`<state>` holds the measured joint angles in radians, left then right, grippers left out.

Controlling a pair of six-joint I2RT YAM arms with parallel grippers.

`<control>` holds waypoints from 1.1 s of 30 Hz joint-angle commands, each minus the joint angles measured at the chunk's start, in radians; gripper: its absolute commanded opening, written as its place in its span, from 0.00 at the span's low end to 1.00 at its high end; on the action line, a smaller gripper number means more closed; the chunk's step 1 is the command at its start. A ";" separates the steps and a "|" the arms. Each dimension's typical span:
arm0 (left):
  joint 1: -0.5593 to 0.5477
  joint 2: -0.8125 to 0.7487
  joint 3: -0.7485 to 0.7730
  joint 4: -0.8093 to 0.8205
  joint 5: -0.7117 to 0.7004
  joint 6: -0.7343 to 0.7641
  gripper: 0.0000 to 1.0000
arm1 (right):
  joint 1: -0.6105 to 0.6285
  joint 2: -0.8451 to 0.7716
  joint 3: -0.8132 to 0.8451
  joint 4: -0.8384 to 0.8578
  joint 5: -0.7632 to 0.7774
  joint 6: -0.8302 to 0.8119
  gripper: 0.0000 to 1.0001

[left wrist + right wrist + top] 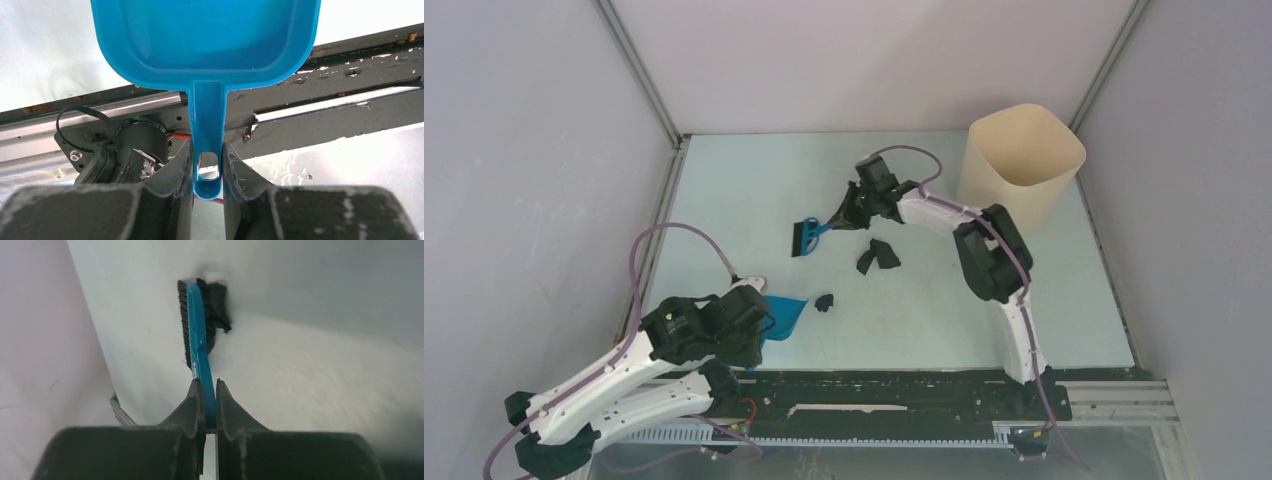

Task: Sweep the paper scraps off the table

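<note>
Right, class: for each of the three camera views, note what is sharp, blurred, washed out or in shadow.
Top external: soft, even light, faint shadows, the paper scraps crisp. Left wrist: the dustpan is sharp, the left gripper blurs toward the bottom edge, the table is washed out. Right wrist: the brush is slightly soft, the right gripper blurred, a dim shadow lower right.

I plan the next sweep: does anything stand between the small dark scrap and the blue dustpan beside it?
Nothing visible does: only bare table lies between the small dark scrap and the dustpan held by the left gripper.
</note>
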<state>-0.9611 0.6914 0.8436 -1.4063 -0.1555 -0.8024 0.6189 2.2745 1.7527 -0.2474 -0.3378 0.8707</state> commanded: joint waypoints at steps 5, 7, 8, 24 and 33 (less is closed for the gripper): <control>-0.012 0.031 -0.001 0.027 -0.055 0.043 0.00 | -0.061 -0.521 -0.386 -0.232 0.058 -0.422 0.00; -0.022 0.057 0.002 0.028 -0.060 0.058 0.00 | -0.090 -0.583 -0.393 -0.300 -0.065 -0.527 0.00; -0.028 0.067 0.001 0.028 -0.061 0.065 0.00 | -0.105 -0.603 -0.393 -0.322 -0.169 -0.589 0.00; -0.106 0.040 -0.071 0.030 -0.010 0.014 0.00 | 0.120 -0.348 -0.148 -0.623 -0.281 -0.912 0.00; -0.216 0.200 -0.053 0.093 -0.016 0.104 0.00 | 0.054 -0.436 -0.218 -0.589 -0.013 -0.881 0.00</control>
<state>-1.1542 0.8246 0.7670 -1.3640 -0.1715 -0.7502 0.7189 1.9648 1.5818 -0.8433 -0.5278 0.0025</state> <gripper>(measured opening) 0.241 0.056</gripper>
